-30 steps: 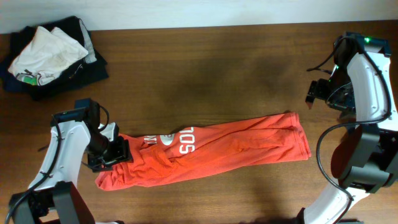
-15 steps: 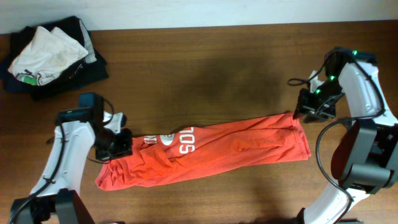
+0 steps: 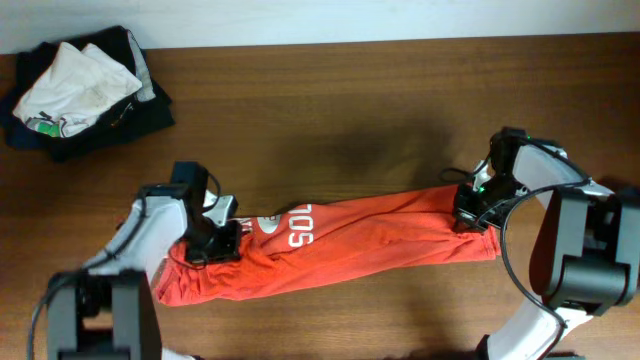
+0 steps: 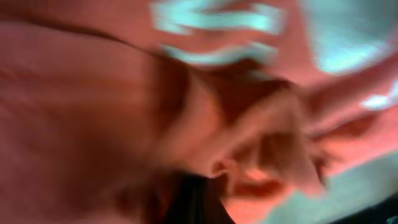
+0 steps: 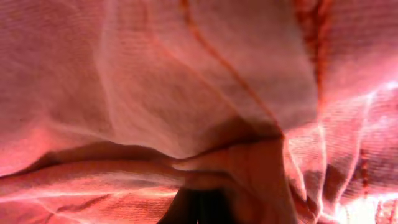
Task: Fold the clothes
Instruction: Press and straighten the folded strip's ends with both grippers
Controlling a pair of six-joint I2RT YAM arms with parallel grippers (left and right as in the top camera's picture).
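Dark garment (image 3: 145, 115), white cloth (image 3: 70, 85) on top, lies at the table's (image 3: 350, 100) rear left. Left gripper (image 3: 216, 240) is pinched shut on the shirt's (image 3: 380, 240) left part. The shirt lies front centre as a long band. Right gripper (image 3: 470, 212) is pinched shut on its right end.

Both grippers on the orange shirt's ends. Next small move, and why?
Probably lift both ends slightly together. The left gripper and right gripper are each shut on bunched fabric at opposite ends of the orange T-shirt, which lies as a long strip on the table; raising frees it to fold.
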